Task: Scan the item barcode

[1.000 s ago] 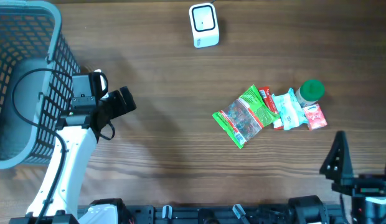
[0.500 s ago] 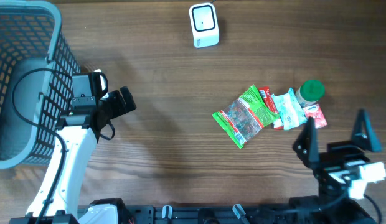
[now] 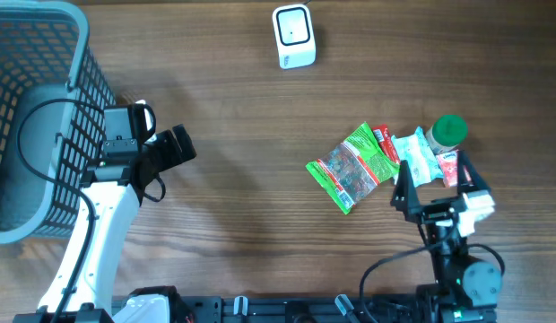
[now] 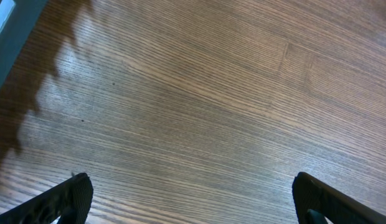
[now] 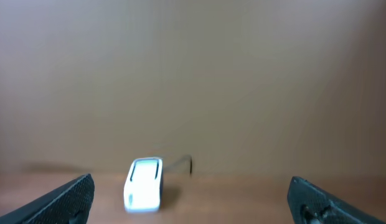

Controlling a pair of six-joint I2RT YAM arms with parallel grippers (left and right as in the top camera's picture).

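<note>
The items lie in a small pile right of centre: a green snack packet [image 3: 354,166], a red packet [image 3: 384,144], a light blue packet [image 3: 412,154], a red-and-white packet [image 3: 452,167] and a green-capped bottle [image 3: 449,131]. A barcode can be made out on the green snack packet. The white scanner [image 3: 293,36] stands at the far edge; it also shows, blurred, as the scanner [image 5: 144,183] in the right wrist view. My right gripper [image 3: 433,184] hangs open at the pile's near edge, and the same gripper [image 5: 193,208] is empty. At the left, my left gripper [image 3: 186,146] is open over bare wood, and the left gripper [image 4: 193,205] holds nothing.
A blue-grey mesh basket [image 3: 76,54] fills the far left; its edge [image 4: 6,28] shows in the left wrist view. A thin cable [image 5: 188,163] runs from behind the scanner.
The right arm has swung in from the near right corner, leftward and away from the front edge, up to the pile. The left arm has stayed still.
</note>
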